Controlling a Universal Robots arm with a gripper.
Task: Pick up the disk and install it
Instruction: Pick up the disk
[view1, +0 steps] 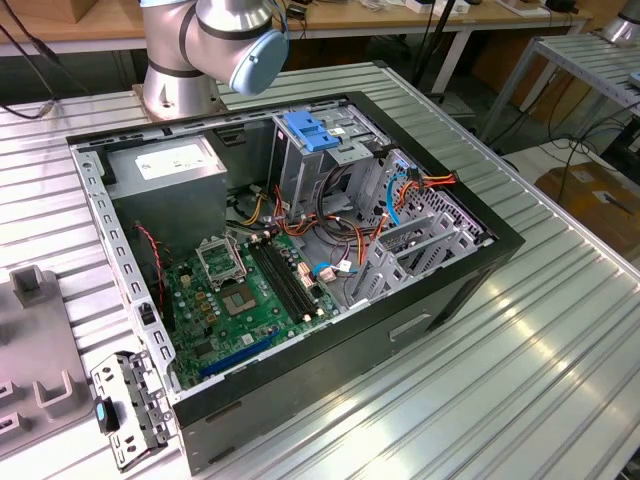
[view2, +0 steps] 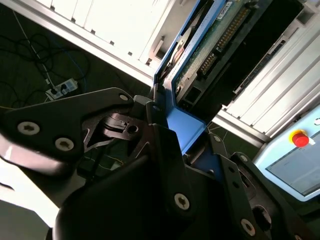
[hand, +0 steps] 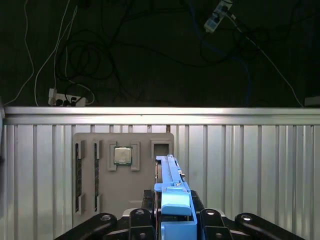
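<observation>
Black fingers of the tool (hand: 175, 217) are clamped on the disk (hand: 169, 172), held edge-on by its blue side rail over the ribbed aluminium desk (hand: 250, 160). Farther along the desk lies a grey tray (hand: 125, 195) carrying a processor chip (hand: 122, 155). Past the desk's edge, cables (hand: 85, 55) and a power strip (hand: 65, 100) sprawl across dark floor (hand: 160, 80).

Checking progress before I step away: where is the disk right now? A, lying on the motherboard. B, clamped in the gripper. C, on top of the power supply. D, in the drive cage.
B: the first wrist view shows the disk on edge, clamped in the gripper.
</observation>
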